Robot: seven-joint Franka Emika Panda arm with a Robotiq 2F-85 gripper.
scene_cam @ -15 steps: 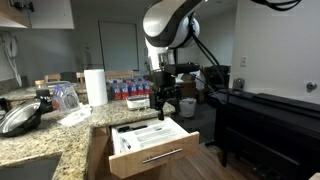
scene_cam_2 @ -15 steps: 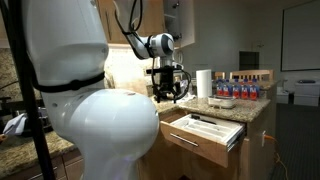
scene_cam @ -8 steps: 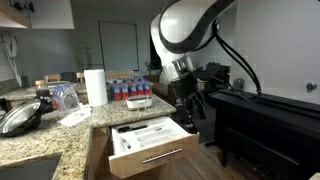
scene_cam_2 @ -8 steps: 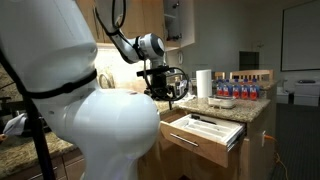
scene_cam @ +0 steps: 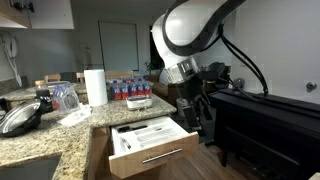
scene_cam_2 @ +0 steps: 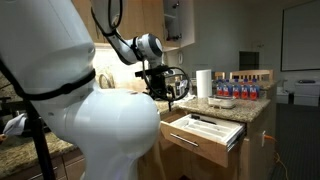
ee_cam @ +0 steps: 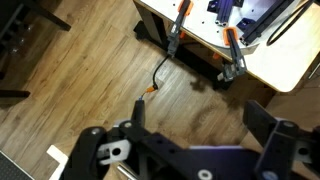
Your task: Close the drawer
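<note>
The drawer [scene_cam: 150, 148] is light-brown wood with a silver bar handle [scene_cam: 160, 157] and a white cutlery tray inside. It stands pulled out from under the granite counter in both exterior views [scene_cam_2: 205, 135]. My gripper [scene_cam: 197, 112] hangs in front of the drawer's front panel, at about the height of the counter edge, and does not touch it. It also shows in an exterior view [scene_cam_2: 168, 88] above the left end of the drawer's front panel. In the wrist view the gripper [ee_cam: 200, 125] is open and empty, with only wooden floor between the fingers.
On the granite counter [scene_cam: 40, 140] stand a paper towel roll [scene_cam: 95, 86], a pack of bottles [scene_cam: 128, 90], a plastic container [scene_cam: 65, 96] and a pan lid [scene_cam: 20, 118]. A black piano [scene_cam: 265, 125] stands close behind the arm. A cable [ee_cam: 155, 85] lies on the floor.
My gripper has moved sideways and a little down, in front of the drawer. The drawer has not moved and the fingers stay open.
</note>
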